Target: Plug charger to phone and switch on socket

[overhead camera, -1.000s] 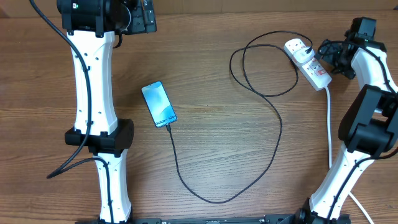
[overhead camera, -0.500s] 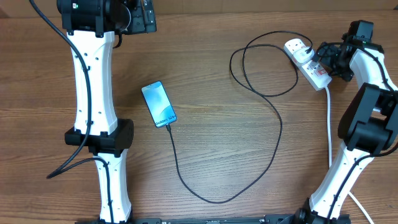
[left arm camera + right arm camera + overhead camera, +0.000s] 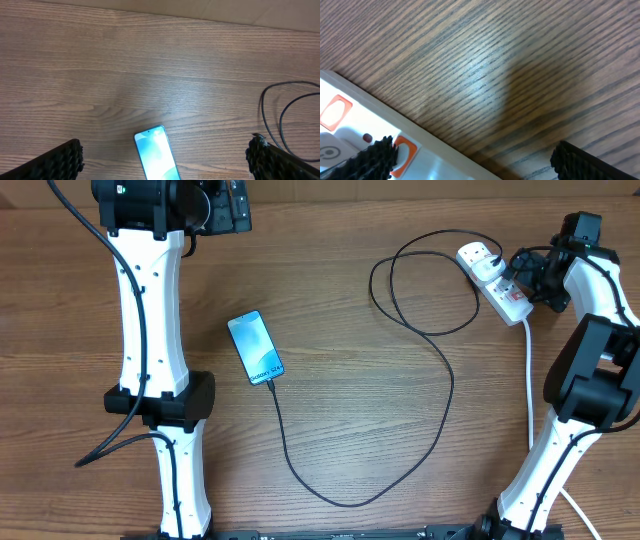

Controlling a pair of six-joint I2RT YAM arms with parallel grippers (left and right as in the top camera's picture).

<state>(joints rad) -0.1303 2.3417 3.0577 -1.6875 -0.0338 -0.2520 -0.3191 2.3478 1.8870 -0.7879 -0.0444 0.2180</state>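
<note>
Cable, near end: the charger (image 3: 445, 395) swings lowest toward your side of the table (image 3: 350, 360), in a wide U between the two arm bases.
Phone: the phone (image 3: 255, 348) lies flat, screen up and lit cyan, left of centre and a bit skewed. It is just to the right of the left arm (image 3: 150, 330) and nothing is gripping it.
Connector: the thin end of the charger meets the near short edge of the phone at (image 3: 272, 380). It is touching, but you can't tell from overhead whether it's fully seated.
Cable, far end: from the U it climbs the right side, makes a loop at centre-right, then runs to the socket.
Socket: the socket (image 3: 495, 278) lies at an angle at far right. The white plug (image 3: 482, 251) is in its far outlet. The white cord (image 3: 529, 380) leaves its near end and runs back along the right arm (image 3: 590, 370).
Switches: two red switches show in the right wrist view, one at (image 3: 332, 111) and one at (image 3: 405, 152). You can't read on or off from these frames.
Right gripper: the right gripper (image 3: 522, 268) is on the right flank of the socket with its fingers spread. One finger (image 3: 372, 157) is over the socket beside the second red switch; the other is out over bare wood. Contact with the switch: can't tell.
Left gripper: the left gripper (image 3: 228, 207) is at the far edge, well away from the phone. Its fingers (image 3: 60, 162) are wide apart and hold nothing. The wrist view shows the top of the phone between them, further down.
</note>
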